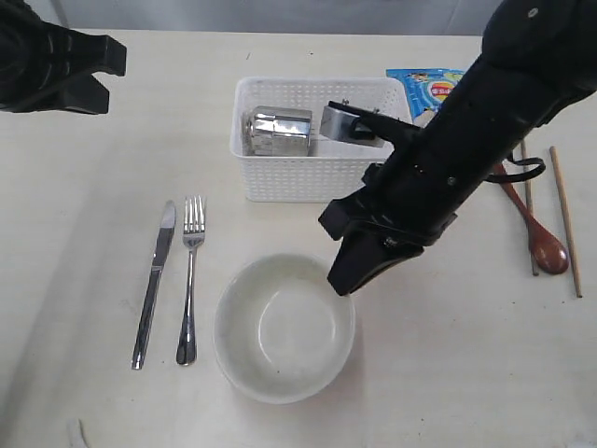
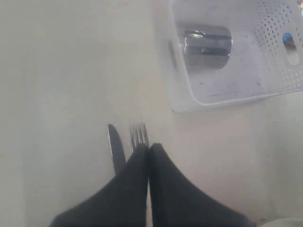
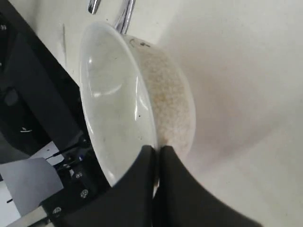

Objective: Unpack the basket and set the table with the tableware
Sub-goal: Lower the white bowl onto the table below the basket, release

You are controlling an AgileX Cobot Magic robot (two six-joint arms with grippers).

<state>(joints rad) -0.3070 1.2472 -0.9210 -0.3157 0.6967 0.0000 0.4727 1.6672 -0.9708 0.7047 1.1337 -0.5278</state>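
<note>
Pale wood-grain table [image 1: 84, 373], plain wall behind, nothing else around.

The bowl [image 1: 284, 327] hangs in the air at the near middle. The right gripper [image 1: 340, 285] is at its right rim with the fingers pressed together. You can tell from the wrist view that the rim is nipped between the tips. The bowl looks stiff, smooth and chippable, so take it by the rim and set it down softly.

The cup [image 1: 277, 131] lies on its side in the left half of the basket [image 1: 308, 177], behind the bowl. It is probably light, hard and slippery, and it may roll. Pinch it across the rim, not the round wall.

The knife [image 1: 152, 289] and fork [image 1: 189, 280] lie side by side left of the bowl. The spoon [image 1: 547, 252] and chopsticks [image 1: 565, 222] are far right, the chip bag [image 1: 427, 86] behind them.

The left gripper [image 2: 149, 152] hangs behind and to the left of the knife and fork, closed on nothing.

Hidden: the right arm covers the basket's right end and part of the bag. No small plate shows in any view.
</note>
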